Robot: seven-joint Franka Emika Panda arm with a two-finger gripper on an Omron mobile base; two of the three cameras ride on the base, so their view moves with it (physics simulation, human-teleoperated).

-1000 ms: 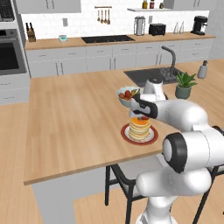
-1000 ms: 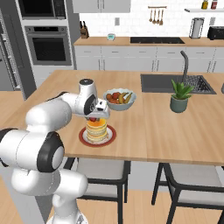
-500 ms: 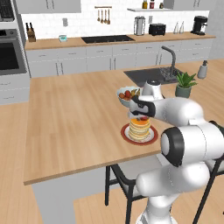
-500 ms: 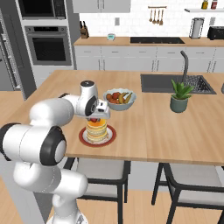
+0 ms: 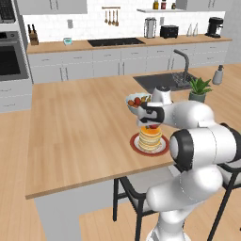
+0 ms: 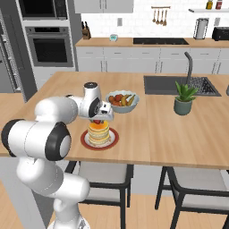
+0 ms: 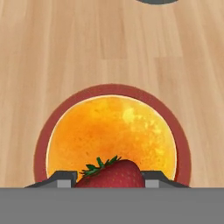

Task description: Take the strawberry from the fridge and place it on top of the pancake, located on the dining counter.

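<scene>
Between claw [image 7: 107,180] fingertips, strawberry [image 7: 111,174], over pancake [image 7: 111,133]

Two rear base views flanking the arm, sharing the dining counter [image 5: 84,127]; hand view close above the pancake [image 7: 111,135]

Bright even rendered light, soft shadows, sharp
</scene>
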